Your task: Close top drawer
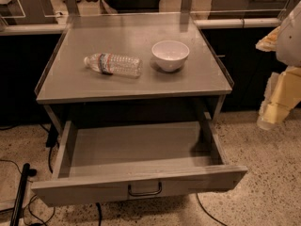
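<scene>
In the lower frame, the top drawer [136, 147] stands pulled far out; all of the closing remains.
Camera view: the end effector [278, 100] hangs at the right edge, apart from the drawer's handle [145, 190]; it is spread open.

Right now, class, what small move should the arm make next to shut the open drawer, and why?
Probably swing the gripper, hanging off to the right, across to the front panel of the wide grey metal top drawer: it stands pulled out, and the gripper is apart from it.
</scene>
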